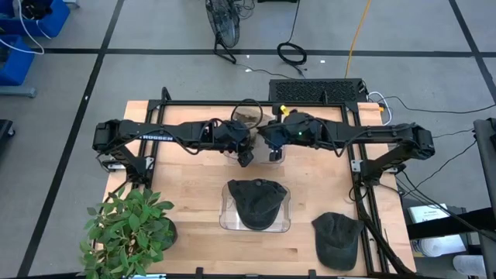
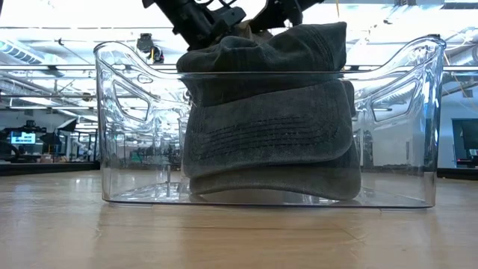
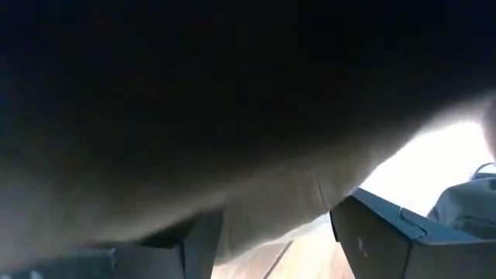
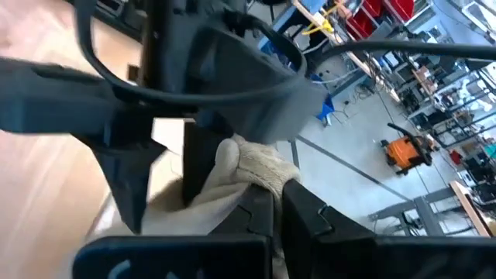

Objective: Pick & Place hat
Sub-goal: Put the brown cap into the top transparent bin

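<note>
A beige hat (image 1: 249,116) hangs between my two grippers above the far middle of the table. It fills the left wrist view (image 3: 232,155) and shows as pale cloth in the right wrist view (image 4: 248,167). My left gripper (image 1: 245,155) and my right gripper (image 1: 273,149) meet there, the left part open around this hat's cloth and the right shut on it. A dark grey hat (image 1: 257,201) lies in a clear bin (image 1: 225,217) at the near middle, and it also shows in the low view (image 2: 276,127). Another dark hat (image 1: 337,236) lies on the table at the near right. My left gripper has the beige hat's cloth (image 3: 271,209) between its two fingers (image 3: 380,232). The cloth hides which part of the hat this is. The hat is lifted clear of the table. My right gripper pinches a bunched fold of the pale cloth (image 4: 256,174) between its two fingers (image 4: 306,213), right beside the left gripper's fingers. Which part of the hat this is does not show.
A potted plant (image 1: 128,229) stands at the near left corner. The black frame rails (image 1: 356,167) run along the table's sides and far edge. Bare wood lies between the bin and the plant.
</note>
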Robot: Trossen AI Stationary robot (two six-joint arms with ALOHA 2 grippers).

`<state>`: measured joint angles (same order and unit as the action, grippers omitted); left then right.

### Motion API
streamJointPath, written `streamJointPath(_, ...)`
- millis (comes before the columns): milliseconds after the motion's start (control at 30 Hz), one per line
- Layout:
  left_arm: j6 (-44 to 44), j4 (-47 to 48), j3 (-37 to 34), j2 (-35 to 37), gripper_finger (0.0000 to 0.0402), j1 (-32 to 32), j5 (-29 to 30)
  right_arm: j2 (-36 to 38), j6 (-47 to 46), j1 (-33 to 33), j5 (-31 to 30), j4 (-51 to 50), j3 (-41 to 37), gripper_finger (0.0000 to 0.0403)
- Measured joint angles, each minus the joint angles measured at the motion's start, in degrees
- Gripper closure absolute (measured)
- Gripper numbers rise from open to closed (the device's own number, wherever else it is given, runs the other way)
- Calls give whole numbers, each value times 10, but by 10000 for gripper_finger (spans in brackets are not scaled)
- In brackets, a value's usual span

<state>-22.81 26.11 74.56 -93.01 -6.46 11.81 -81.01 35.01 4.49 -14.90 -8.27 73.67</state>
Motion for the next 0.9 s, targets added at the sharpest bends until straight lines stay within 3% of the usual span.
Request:
streamJointPath(600,-16,54,-1,0,167,29,7,6,-262,-15,53,-44,-42,403)
streamJointPath(900,-18,43,-7,0,167,31,37,24,-264,-27,57,-30,-43,403)
